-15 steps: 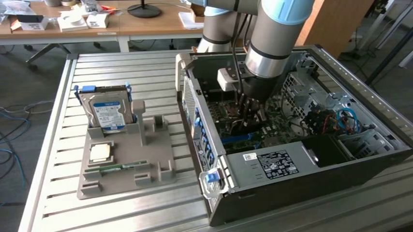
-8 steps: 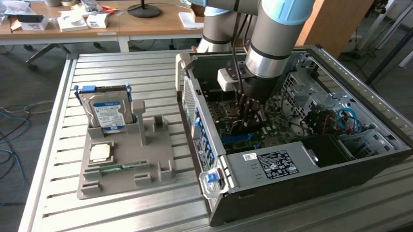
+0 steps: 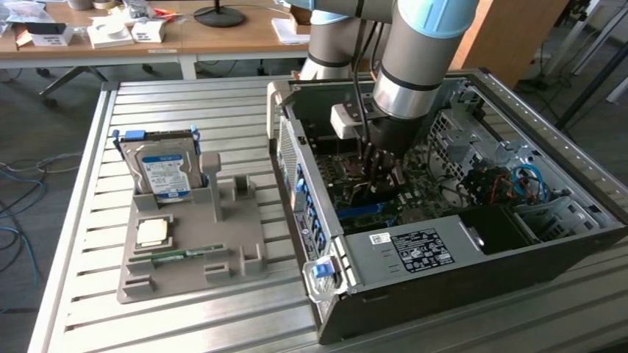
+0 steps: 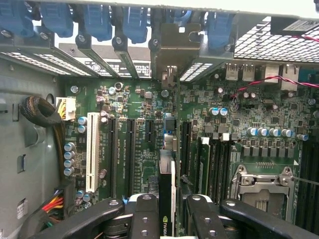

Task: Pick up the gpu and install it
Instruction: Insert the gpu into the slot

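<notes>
The gpu appears edge-on in the wrist view as a thin dark card with a green logo. It stands upright over the expansion slots of the green motherboard. Its silvery metal bracket reaches the rear slot openings of the case. My gripper is shut on the card, one black finger pressing each side. In the exterior view the gripper reaches straight down inside the open computer case, and the card's lower edge is hidden there.
A white slot, capacitors, a processor socket and red cables surround the card. On the slatted table, a grey fixture holds a blue-labelled hard drive and a green memory stick. A desk with boxes stands behind.
</notes>
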Controlling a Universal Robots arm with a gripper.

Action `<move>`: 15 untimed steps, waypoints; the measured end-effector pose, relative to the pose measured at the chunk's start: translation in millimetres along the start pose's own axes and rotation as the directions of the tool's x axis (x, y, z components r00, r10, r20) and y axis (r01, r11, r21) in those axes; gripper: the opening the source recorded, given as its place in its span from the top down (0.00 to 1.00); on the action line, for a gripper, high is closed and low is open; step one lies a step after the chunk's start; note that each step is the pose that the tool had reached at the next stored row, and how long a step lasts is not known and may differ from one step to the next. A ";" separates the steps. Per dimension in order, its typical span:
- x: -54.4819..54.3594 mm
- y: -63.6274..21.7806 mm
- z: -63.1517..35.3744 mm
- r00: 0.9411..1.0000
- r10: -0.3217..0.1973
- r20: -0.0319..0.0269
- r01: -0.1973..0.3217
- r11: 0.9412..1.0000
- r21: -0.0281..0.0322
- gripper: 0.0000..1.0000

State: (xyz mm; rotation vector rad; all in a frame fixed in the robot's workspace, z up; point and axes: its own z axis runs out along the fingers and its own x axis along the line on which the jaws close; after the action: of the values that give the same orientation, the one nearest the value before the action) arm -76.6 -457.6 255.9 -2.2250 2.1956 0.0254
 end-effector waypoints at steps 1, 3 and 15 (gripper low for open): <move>0.0 0.0 0.0 1.000 0.002 0.000 -0.002 1.000 0.000 0.74; 0.1 0.0 0.0 1.000 0.005 -0.001 -0.005 1.000 0.000 0.74; 0.8 0.0 0.3 1.000 0.011 -0.002 -0.011 1.000 0.000 0.74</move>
State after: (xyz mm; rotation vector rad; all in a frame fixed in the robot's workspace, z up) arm -76.6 -458.4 255.6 -2.2135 2.2091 0.0232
